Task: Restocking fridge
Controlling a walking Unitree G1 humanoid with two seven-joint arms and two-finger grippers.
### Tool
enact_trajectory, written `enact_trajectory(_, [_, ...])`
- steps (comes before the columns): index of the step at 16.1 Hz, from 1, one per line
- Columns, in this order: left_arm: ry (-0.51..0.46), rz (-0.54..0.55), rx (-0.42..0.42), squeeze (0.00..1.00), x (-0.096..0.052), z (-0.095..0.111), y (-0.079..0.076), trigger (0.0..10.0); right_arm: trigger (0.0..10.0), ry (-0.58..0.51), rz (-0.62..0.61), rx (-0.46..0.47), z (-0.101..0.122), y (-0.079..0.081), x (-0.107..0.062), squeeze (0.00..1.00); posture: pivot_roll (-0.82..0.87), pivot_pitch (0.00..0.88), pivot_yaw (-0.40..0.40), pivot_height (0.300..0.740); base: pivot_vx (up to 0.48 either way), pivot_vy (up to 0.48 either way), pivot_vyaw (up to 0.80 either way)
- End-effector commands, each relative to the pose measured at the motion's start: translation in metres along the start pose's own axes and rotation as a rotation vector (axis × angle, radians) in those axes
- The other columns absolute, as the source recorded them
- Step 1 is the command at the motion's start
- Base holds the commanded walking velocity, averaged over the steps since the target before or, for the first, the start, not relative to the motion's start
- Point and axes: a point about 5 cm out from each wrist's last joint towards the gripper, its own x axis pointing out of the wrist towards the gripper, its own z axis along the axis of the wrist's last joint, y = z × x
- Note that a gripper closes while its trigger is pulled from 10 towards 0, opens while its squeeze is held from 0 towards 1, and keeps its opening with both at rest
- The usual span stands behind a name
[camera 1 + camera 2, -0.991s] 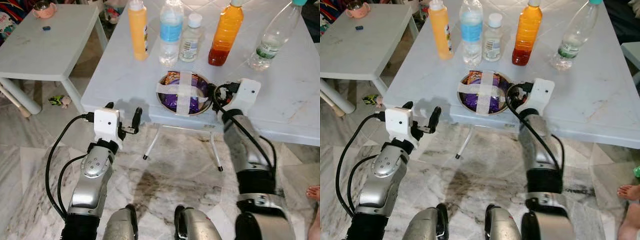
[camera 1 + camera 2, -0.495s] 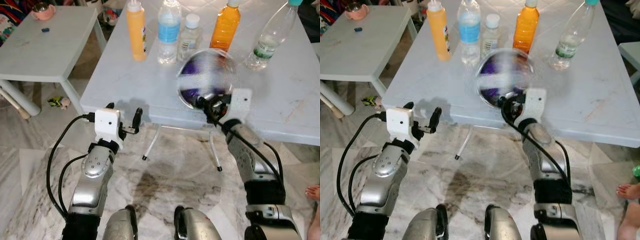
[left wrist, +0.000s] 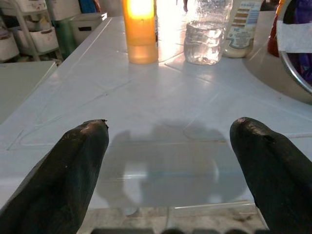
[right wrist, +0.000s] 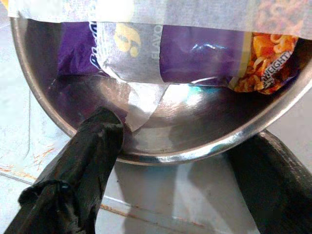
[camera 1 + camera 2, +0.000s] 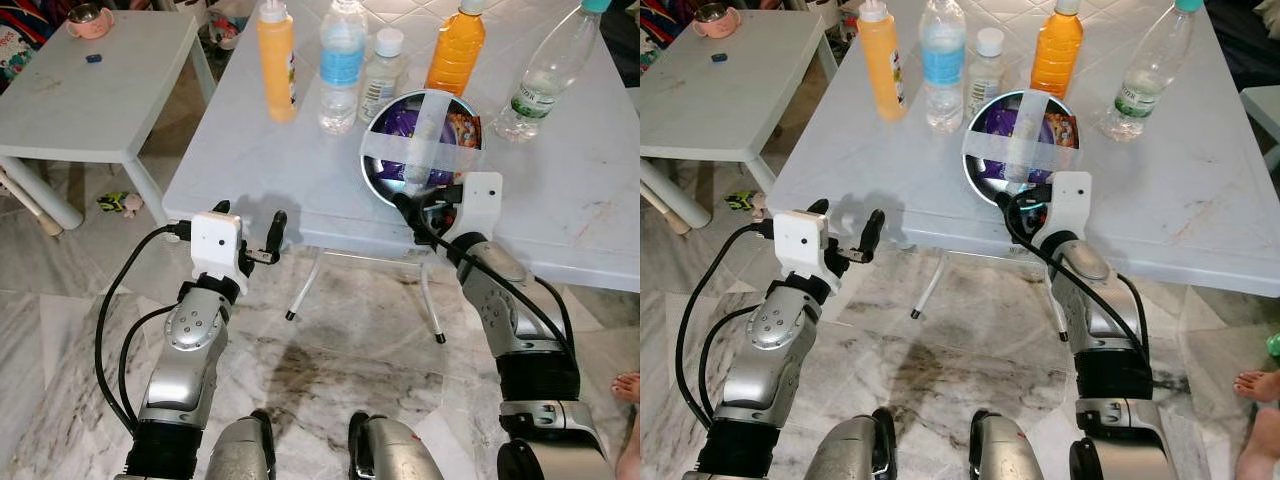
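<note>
The right gripper [image 5: 415, 205] holds a steel bowl [image 5: 385, 175] by its near rim, lifted and tilted so that its opening faces the camera, above the near part of the white desk [image 5: 250, 150]; its jaws are closed on the rim, one black finger [image 4: 90, 146] inside the bowl and the other under it; two strips of pale tape [image 5: 425, 135] cross over the bowl's mouth, and under them lies a purple noodle packet [image 4: 195, 53]; behind the bowl, in a row on the desk, stand a yellow-orange squeeze bottle [image 5: 276, 58], a water bottle with blue label [image 5: 341, 62], a small clear bottle with white cap [image 5: 380, 72], an orange juice bottle [image 5: 452, 48] and a clear bottle with green label [image 5: 545, 72], which leans; the left gripper [image 5: 248, 228] hangs just before the near edge of the desk, its jaws open with nothing between them; a smaller white side table [image 5: 90, 100] stands to the left, with a pink cup [image 5: 86, 18] on it; the floor [image 5: 330, 340] is of veined marble.
</note>
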Motion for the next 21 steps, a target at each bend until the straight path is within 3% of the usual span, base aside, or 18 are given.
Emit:
enact_trajectory(1, [0.01, 0.012, 0.003, 0.0, -0.001, -0.003, 0.002, 10.0, 10.0, 0.058, -0.034, 0.002, -0.011, -0.009, -0.002, 0.0, 0.0, 0.168, 0.028, 0.74, 0.0, 0.0, 0.0])
enact_trajectory(6, [0.008, 0.01, 0.005, 0.0, 0.001, -0.002, 0.002, 10.0, 10.0, 0.05, 0.072, -0.023, -0.009, 0.001, -0.008, 0.0, 0.0, 0.168, 0.031, 0.74, 0.0, 0.0, 0.0])
enact_trajectory(11, [0.008, 0.008, 0.003, 0.0, 0.0, -0.002, 0.001, 10.0, 10.0, 0.05, 0.054, -0.03, -0.014, 0.0, -0.016, 0.0, 0.0, 0.169, 0.032, 0.74, 0.0, 0.0, 0.0])
enact_trajectory(14, [0.007, 0.006, 0.002, 0.0, 0.001, -0.002, 0.001, 10.0, 10.0, -0.024, 0.108, -0.031, 0.0, 0.005, -0.019, 0.0, -0.01, 0.167, 0.034, 0.74, 0.0, 0.0, 0.0])
enact_trajectory(17, [0.002, 0.002, 0.0, 0.0, 0.003, -0.001, -0.001, 10.0, 10.0, -0.131, 0.069, -0.024, 0.018, 0.001, -0.019, 0.0, -0.01, 0.166, 0.035, 0.74, 0.0, 0.0, 0.0])
enact_trajectory(21, [0.003, 0.002, 0.001, 0.0, 0.002, -0.002, -0.001, 10.0, 10.0, -0.153, 0.024, -0.018, 0.022, -0.003, -0.019, 0.0, -0.01, 0.165, 0.036, 0.74, 0.0, 0.0, 0.0])
